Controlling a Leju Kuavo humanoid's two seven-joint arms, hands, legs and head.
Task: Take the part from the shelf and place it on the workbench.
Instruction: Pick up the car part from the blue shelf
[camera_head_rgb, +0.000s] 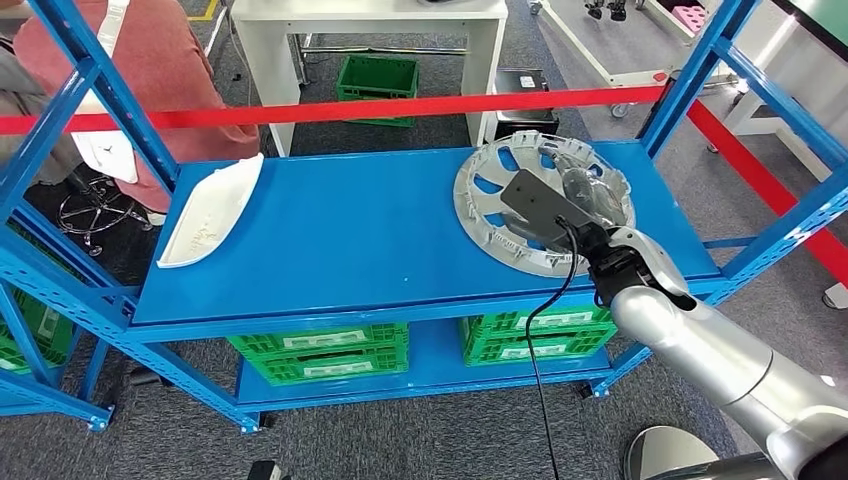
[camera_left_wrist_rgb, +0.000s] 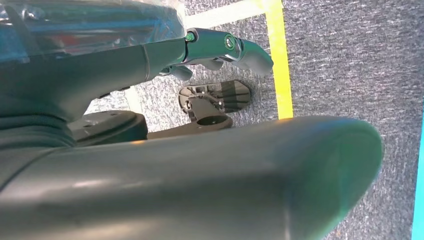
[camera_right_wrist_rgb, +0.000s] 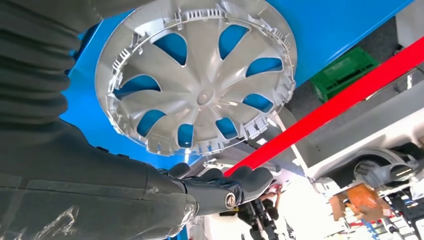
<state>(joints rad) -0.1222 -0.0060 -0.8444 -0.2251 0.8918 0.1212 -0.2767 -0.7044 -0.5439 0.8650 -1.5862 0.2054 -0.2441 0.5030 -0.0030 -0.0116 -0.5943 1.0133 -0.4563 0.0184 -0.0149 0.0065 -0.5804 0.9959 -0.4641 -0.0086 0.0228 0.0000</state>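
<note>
Hubcap (camera_head_rgb: 500, 205), silver and spoked, lay flat on the right end of the blue shelf's (camera_head_rgb: 370, 230) top deck, its ribbed inner side facing up, blue showing through the openings. My right hand (camera_head_rgb: 590, 200) hung over its right half, with the wrist camera plate covering the middle of the disc. In the right wrist view the dark fingers (camera_right_wrist_rgb: 235, 182) were stretched out past the rim of the part, uncurled and holding nothing; whether they touched the rim, I couldn't tell. At the shelf's left end lay a white curved panel (camera_head_rgb: 212, 212), one tip poking past the edge. On the lower deck sat green crates (camera_head_rgb: 320, 350), their contents hidden by the deck above. Another green crate (camera_head_rgb: 377, 85) stood on the floor under a white table (camera_head_rgb: 370, 12), behind the red tape (camera_head_rgb: 330, 110). A person in pink (camera_head_rgb: 150, 60) was cut off at the top left. My left hand (camera_left_wrist_rgb: 220, 47) hung over grey carpet (camera_left_wrist_rgb: 345, 60) with a yellow line (camera_left_wrist_rgb: 279, 65); its fingers looked loosely extended, empty.
</note>
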